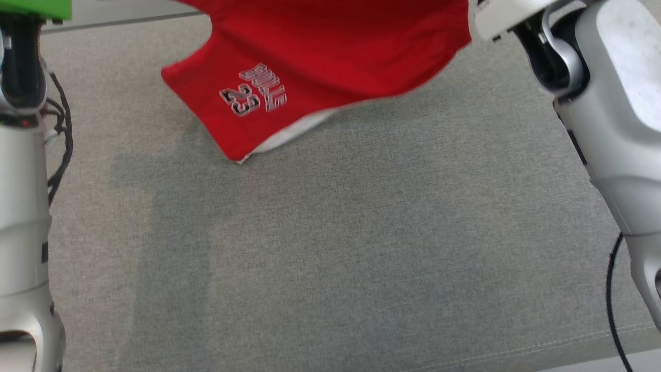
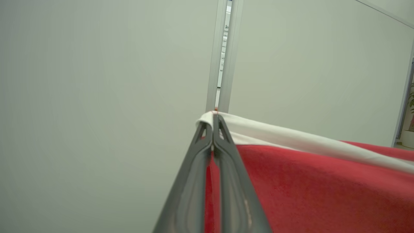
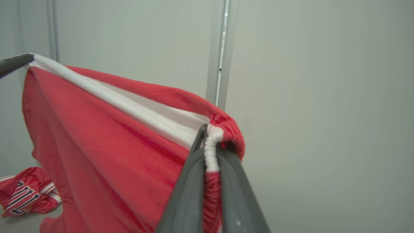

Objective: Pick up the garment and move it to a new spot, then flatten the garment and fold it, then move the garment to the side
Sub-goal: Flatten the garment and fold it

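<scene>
We hold the garment (image 1: 320, 57), a pair of red shorts, hanging over the far side of the grey bench (image 1: 330, 258). The left end effector (image 2: 213, 124) is clamped on the leg-hem end of the white side stripe. The right end effector (image 3: 212, 142) is clamped on the bunched waistband at the other end. We judge the cloth light, soft and limp, so the two ends of the side stripe are the best places to hold it. The print (image 1: 253, 95), tilted from the head, reads "23" beside what looks like "BULLS".
</scene>
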